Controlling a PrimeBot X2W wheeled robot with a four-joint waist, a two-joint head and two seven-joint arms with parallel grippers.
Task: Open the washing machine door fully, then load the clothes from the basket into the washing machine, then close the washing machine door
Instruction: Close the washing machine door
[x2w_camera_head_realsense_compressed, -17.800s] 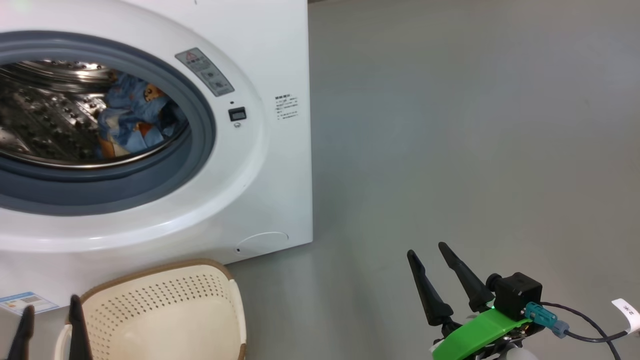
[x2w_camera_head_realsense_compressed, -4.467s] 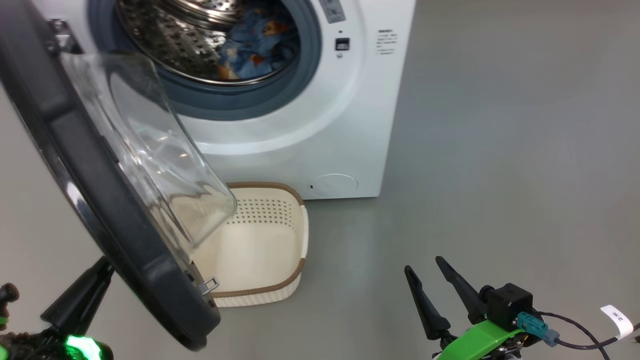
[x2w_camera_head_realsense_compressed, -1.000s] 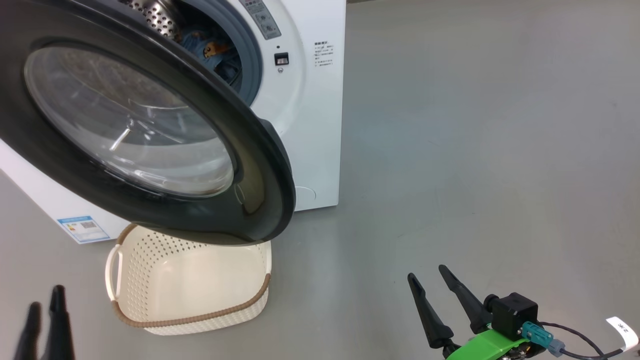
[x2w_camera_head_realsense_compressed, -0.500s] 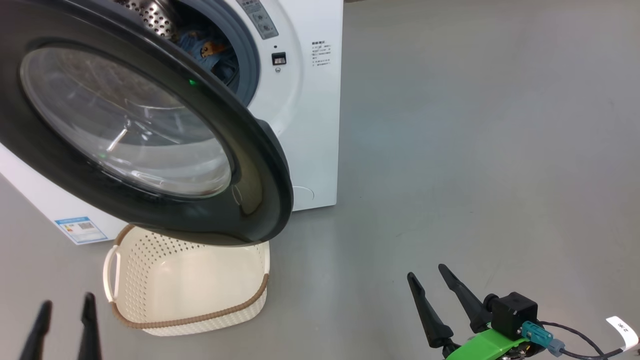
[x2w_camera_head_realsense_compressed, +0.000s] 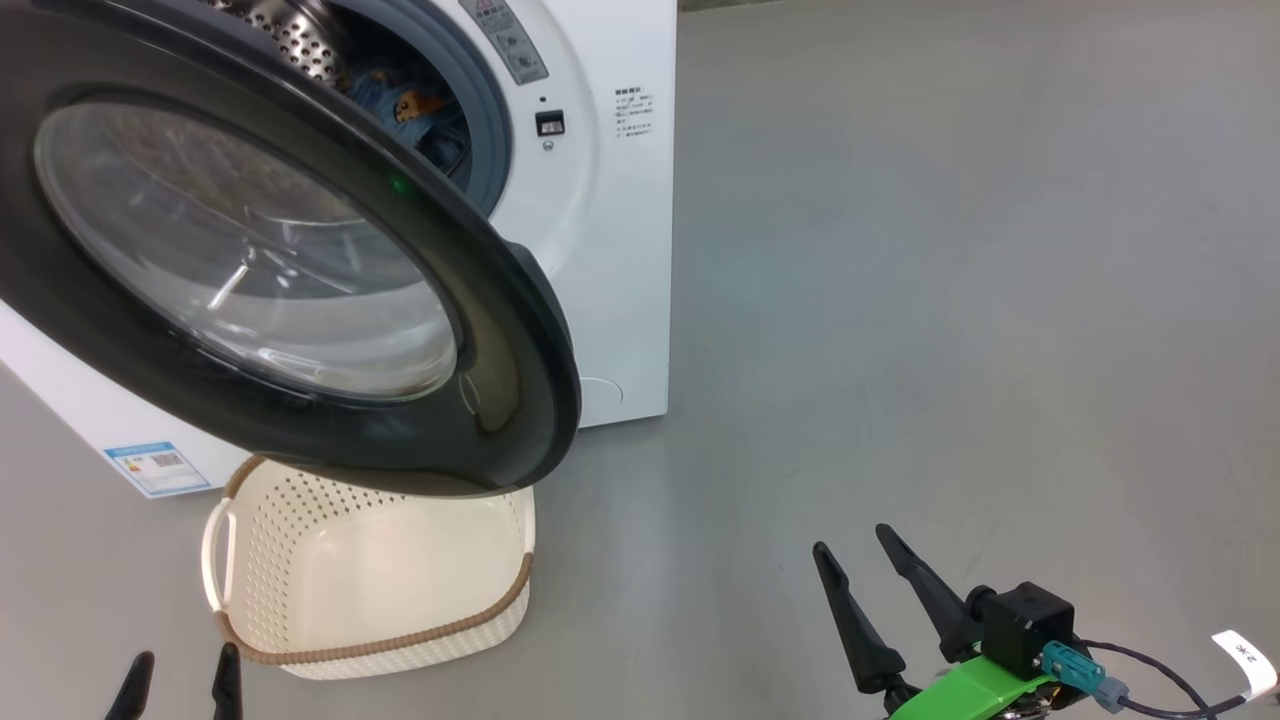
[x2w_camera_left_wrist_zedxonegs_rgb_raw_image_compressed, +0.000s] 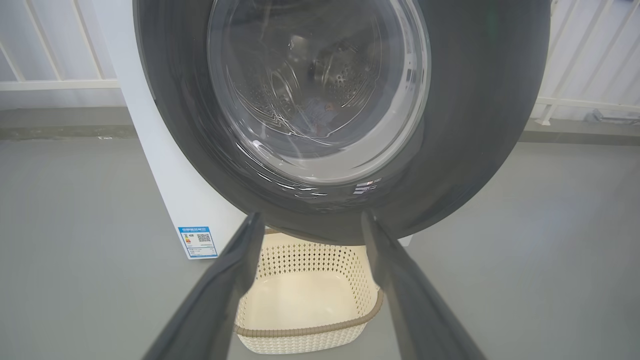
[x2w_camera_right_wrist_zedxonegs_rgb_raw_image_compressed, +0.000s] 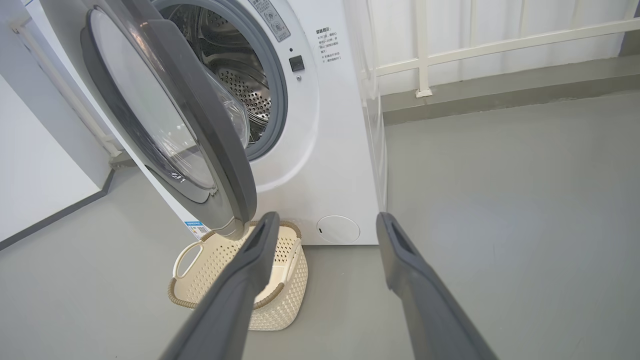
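The big white front-loading washing machine (x2w_camera_head_realsense_compressed: 610, 250) stands at the far left on the grey floor (x2w_camera_head_realsense_compressed: 950, 300). Its large round door (x2w_camera_head_realsense_compressed: 505, 330), with a glossy black rim and a bulging clear glass centre, hangs partway across the opening, unlatched. It leaves a gap on the right where the steel perforated drum (x2w_camera_head_realsense_compressed: 290, 35) shows. The light blue clothes (x2w_camera_head_realsense_compressed: 415, 105), printed with small orange-brown figures, lie inside that drum. On the floor just in front of the machine, under the door's lower edge, sits the small cream-white perforated plastic basket (x2w_camera_head_realsense_compressed: 400, 637) with a brown rim band, its pale bottom bare. The left gripper (x2w_camera_head_realsense_compressed: 183, 668), two long dark fingers, is low at the near left beside the basket, jaws spread apart and gripping nothing. The right gripper (x2w_camera_head_realsense_compressed: 852, 545) is at the near right, well apart from machine and basket, its jaws likewise wide apart and empty.
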